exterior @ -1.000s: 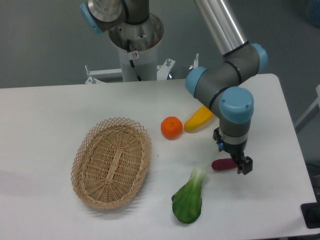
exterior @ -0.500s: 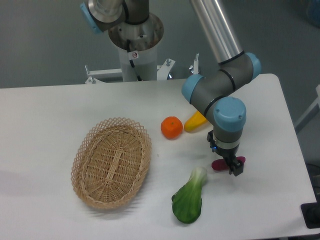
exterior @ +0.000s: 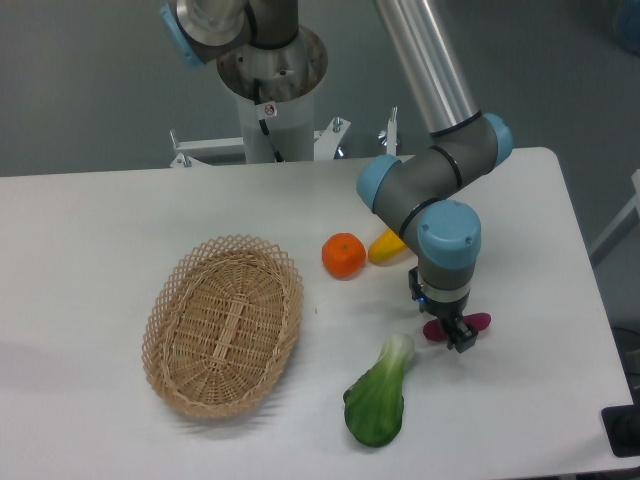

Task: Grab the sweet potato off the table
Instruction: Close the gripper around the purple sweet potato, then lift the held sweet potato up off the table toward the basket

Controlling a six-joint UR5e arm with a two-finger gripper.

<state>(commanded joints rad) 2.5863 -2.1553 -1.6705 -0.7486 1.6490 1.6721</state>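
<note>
Toward right edge of table (exterior: 120,210), gripper (exterior: 451,335) straddles sweet potato (exterior: 479,322), finger gap unreadable; centre over its middle before closing.

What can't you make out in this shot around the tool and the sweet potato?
- Camera view: the tool covers the middle of the sweet potato; whether it grips it, or its jaws are shut, cannot be told.
- The arm's wrist hides part of the yellow vegetable.
- The upper arm is cut off by the top edge.
</note>
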